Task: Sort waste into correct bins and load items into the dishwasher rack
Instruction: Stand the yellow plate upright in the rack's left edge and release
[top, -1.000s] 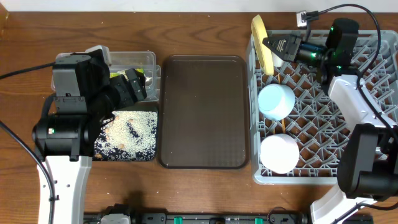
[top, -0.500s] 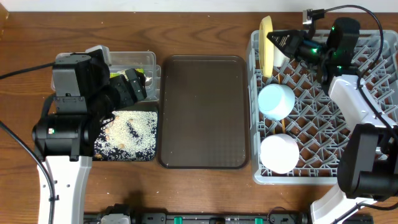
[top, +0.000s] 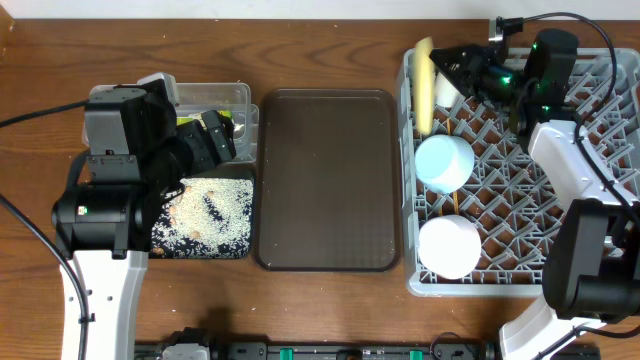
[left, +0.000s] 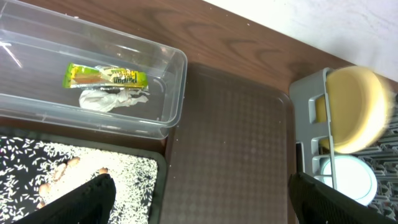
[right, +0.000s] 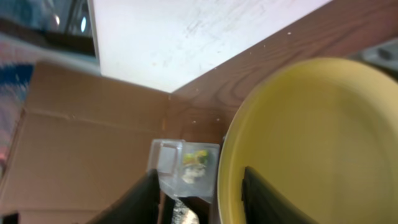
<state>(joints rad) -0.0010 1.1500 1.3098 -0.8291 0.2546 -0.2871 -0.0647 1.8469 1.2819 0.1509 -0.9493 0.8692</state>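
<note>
You are at the plate-loading step: your right gripper (top: 446, 63) sits parted astride the rim of the yellow plate (top: 424, 75), on edge in the dishwasher rack's (top: 409, 230) far-left corner, so back clear without tipping it.

Yellow plate (top: 425, 75); grey lattice rack (top: 520, 190); dark brown tray (top: 328, 180); yellow-green wrapper (left: 106, 77).
</note>
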